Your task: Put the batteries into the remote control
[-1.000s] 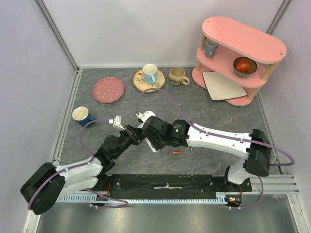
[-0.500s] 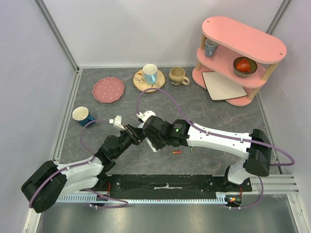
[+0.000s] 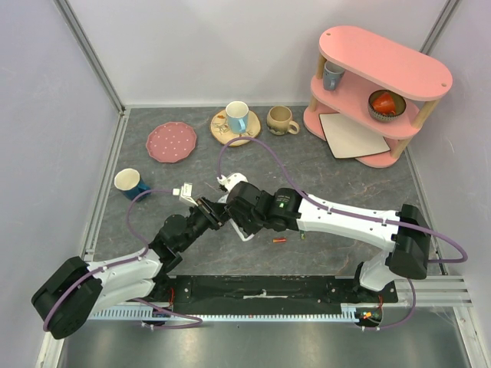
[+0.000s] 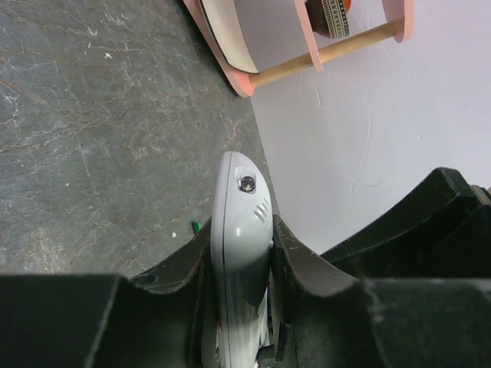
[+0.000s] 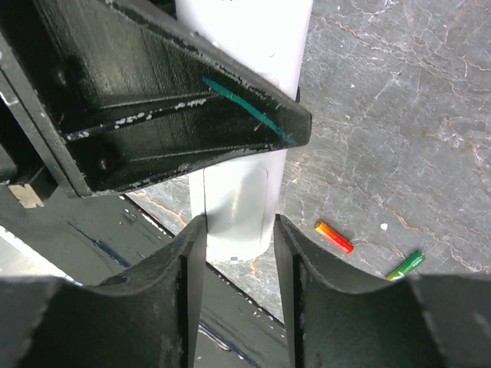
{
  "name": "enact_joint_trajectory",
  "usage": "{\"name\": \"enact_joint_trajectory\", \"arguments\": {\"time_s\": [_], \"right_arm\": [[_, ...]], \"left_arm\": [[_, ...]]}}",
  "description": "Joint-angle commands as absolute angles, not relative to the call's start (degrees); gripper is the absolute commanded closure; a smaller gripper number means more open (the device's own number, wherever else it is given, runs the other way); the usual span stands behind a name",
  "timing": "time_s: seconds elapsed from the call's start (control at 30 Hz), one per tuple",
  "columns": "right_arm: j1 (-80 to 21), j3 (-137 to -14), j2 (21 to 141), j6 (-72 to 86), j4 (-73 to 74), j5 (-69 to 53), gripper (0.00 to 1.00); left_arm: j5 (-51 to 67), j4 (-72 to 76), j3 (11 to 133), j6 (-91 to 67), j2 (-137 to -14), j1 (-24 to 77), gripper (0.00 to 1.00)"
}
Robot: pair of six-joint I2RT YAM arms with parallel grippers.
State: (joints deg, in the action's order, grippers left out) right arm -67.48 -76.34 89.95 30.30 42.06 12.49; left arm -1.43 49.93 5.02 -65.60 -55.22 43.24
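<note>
The white remote control (image 4: 239,230) is clamped edge-on between my left gripper's (image 4: 240,230) fingers and held above the table; this gripper sits mid-table in the top view (image 3: 209,208). In the right wrist view the remote's back end (image 5: 238,207) with its cover panel lies between and just behind my right gripper's (image 5: 239,222) spread fingers (image 5: 192,253). The right gripper (image 3: 238,224) meets the left one. A red-orange battery (image 5: 334,237) (image 3: 281,241) and a green battery (image 5: 405,265) (image 3: 304,236) lie on the table beside them. No blue-purple battery shows.
A blue mug (image 3: 130,182) stands left and a pink dotted plate (image 3: 171,142) behind it. A mug on a wooden coaster (image 3: 237,116) and a beige mug (image 3: 281,119) stand at the back. A pink shelf (image 3: 383,69) at the right holds a beige board (image 3: 351,136).
</note>
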Motion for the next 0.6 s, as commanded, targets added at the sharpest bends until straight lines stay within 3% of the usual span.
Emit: {"name": "enact_joint_trajectory", "arguments": {"time_s": [0.0,0.13,0.57], "right_arm": [[-66.4,-75.7,88.5,30.8,37.2,15.2,0.52],[-66.4,-75.4,88.2,30.9,37.2,15.0,0.5],[-66.1,-77.3,85.2,31.6,35.9,11.4,0.3]], "left_arm": [[0.7,54.2,6.2,-66.1,-53.6,44.6,0.98],[0.3,53.4,6.4,-65.9,-53.2,44.6,0.98],[0.3,52.7,6.9,-65.7,-54.8,44.6,0.98]]}}
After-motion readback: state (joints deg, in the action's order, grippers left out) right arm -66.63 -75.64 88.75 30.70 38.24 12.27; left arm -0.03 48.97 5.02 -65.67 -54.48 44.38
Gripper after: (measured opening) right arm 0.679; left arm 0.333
